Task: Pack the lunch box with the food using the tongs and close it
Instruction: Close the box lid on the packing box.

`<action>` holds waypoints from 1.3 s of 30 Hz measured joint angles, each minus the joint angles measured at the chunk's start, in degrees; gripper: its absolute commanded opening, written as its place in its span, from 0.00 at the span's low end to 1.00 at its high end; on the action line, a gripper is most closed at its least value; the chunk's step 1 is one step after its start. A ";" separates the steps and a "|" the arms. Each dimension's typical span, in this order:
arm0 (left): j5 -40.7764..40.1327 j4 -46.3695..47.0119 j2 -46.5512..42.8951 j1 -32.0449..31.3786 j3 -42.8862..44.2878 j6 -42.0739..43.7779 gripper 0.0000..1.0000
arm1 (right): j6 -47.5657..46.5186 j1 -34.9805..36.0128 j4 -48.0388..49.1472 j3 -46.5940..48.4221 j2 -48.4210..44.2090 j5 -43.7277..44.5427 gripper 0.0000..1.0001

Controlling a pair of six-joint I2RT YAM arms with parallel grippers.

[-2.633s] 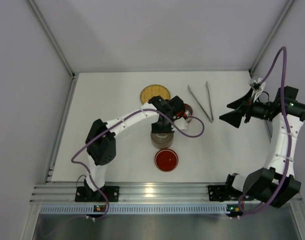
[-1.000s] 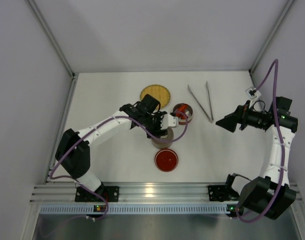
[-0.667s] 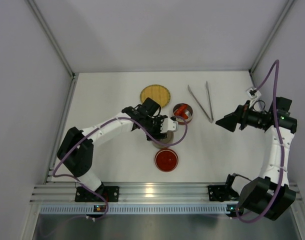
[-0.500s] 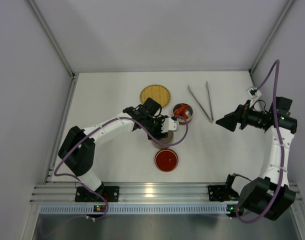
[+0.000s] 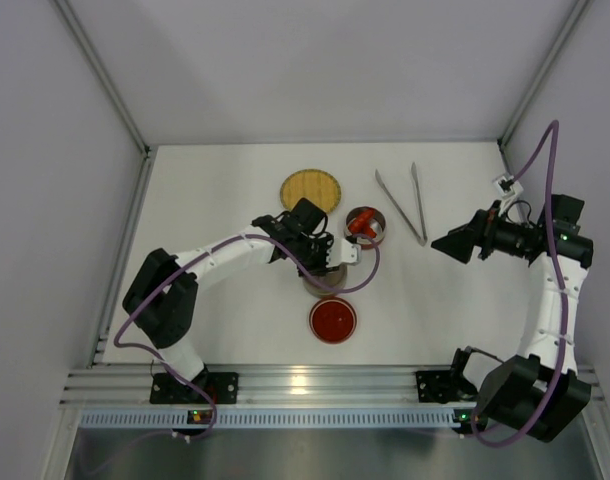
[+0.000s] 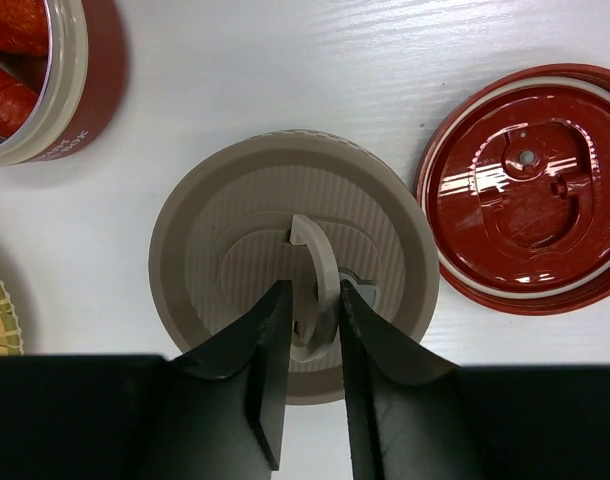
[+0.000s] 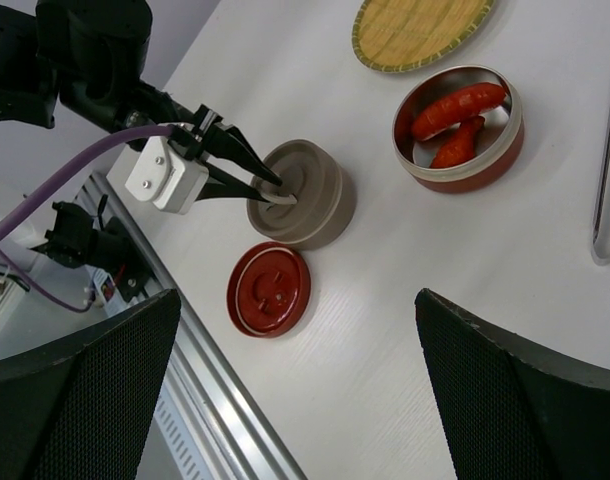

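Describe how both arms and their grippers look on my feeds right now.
Both arms have white links and black joint housings: left arm, right arm. A purple cable runs along each. The left gripper has slim black tapering fingers and a white box at its wrist; the right gripper has broad black fingers with mesh-textured faces.

White table, pale grey walls, aluminium corner posts, slotted rail along near edge

Overhead plus wrists; common lunch box
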 measured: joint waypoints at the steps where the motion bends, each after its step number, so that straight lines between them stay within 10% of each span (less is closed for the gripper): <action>1: -0.02 0.00 0.00 0.00 0.00 -0.07 0.27 | 0.04 0.00 0.04 0.00 -0.02 -0.02 1.00; 9: -0.98 -0.13 -0.04 -0.02 0.83 -2.97 0.00 | 0.68 0.00 0.57 -0.11 -0.55 -0.31 0.99; 22: -5.90 -4.31 -3.85 -0.04 8.74 -13.75 0.00 | 1.90 -0.02 1.53 -1.14 -1.79 -0.37 0.99; 39: -31.12 -9.79 2.69 -3.58 13.81 -61.88 0.00 | 3.45 -0.02 3.21 -1.88 -1.88 -0.28 0.99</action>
